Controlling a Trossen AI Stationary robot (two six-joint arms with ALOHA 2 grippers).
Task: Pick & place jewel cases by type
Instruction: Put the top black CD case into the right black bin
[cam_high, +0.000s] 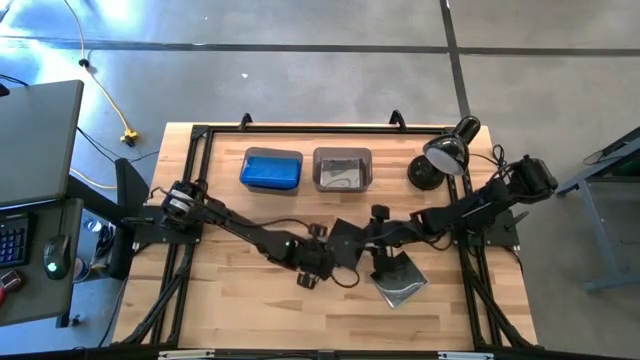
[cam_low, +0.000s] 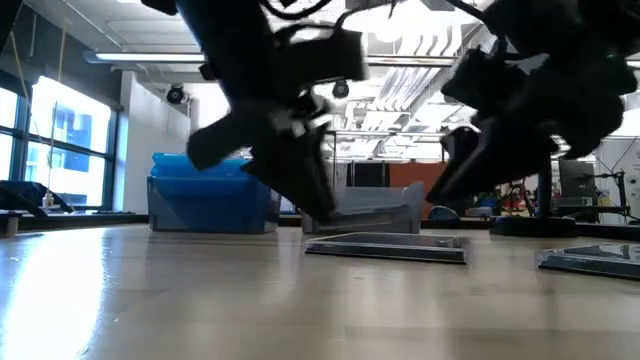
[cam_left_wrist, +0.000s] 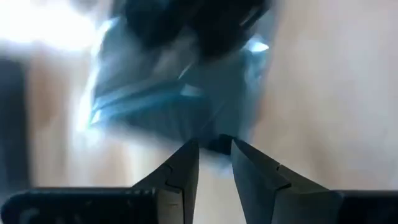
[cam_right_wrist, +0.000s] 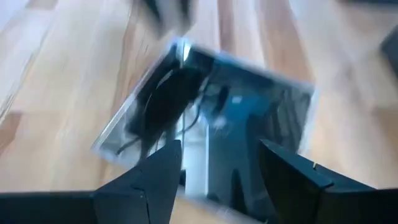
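Two dark glossy jewel cases are out on the table. One dark jewel case (cam_high: 350, 240) is at the table's middle, with my left gripper (cam_high: 333, 253) closed narrowly above its near-left corner. It shows as a low flat slab (cam_low: 385, 246) in the low view. The other dark case (cam_high: 400, 283) lies flat nearer the front edge. My right gripper (cam_right_wrist: 221, 158) hovers open by the back left corner of this case (cam_right_wrist: 211, 112), touching nothing. My left gripper hovers just above the middle case (cam_left_wrist: 217, 144), holding nothing, slanting down from the table's left. The case spreads out beyond the tips. It lies flat on the table.
At the back stand a bin filled with blue cases (cam_high: 272, 170) and a grey bin (cam_high: 342, 168) holding dark ones. A black desk lamp (cam_high: 440, 160) stands at the back right. Bare wood lies along the front and left of the table.
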